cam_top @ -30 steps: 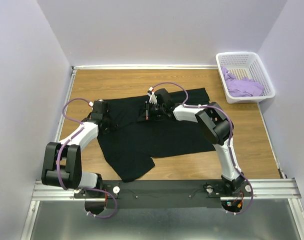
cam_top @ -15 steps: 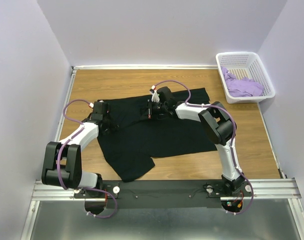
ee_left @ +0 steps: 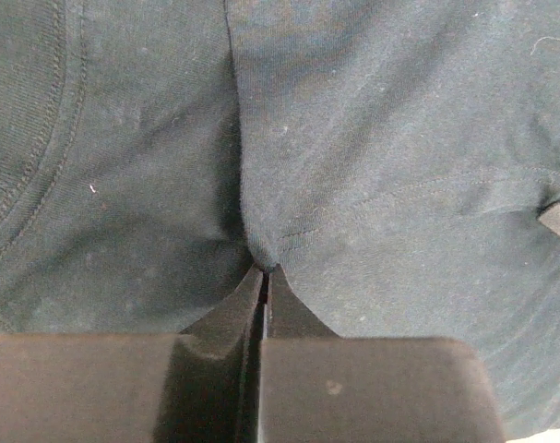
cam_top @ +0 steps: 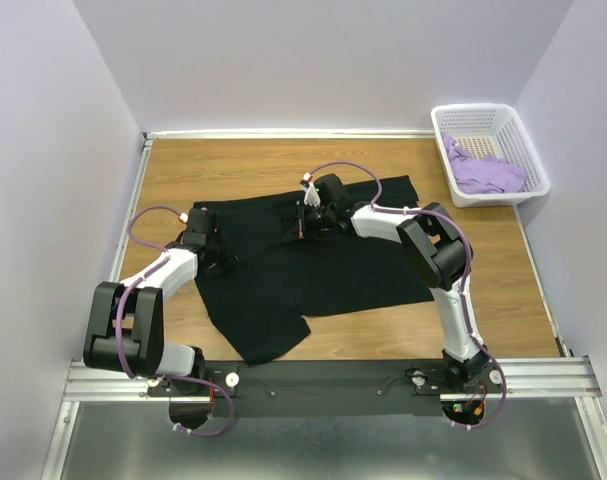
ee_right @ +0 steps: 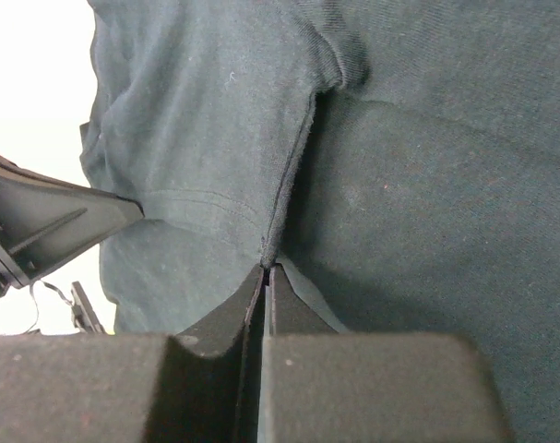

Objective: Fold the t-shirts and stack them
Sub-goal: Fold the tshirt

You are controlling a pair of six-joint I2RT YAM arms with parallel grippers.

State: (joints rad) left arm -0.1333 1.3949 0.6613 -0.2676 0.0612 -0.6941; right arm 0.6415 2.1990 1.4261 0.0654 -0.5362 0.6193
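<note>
The left gripper [ee_left: 264,269] is closed on a pinch of the black t-shirt [cam_top: 313,275], which is spread mid-table. Farther, the right gripper [ee_right: 266,268] clamps its hem. I think both should move evenly together. The lavender t-shirt [cam_top: 488,172] lies in the far basket [cam_top: 483,112].

Scanning every view now, and there's nothing to read: no lettering, brand, number or sign legible anywhere. The black t-shirt [cam_top: 323,270] shows plain cloth with only stitching up close, the lavender t-shirt [cam_top: 488,172] is plain, and the white lattice basket [cam_top: 488,108] carries no readable label.
</note>
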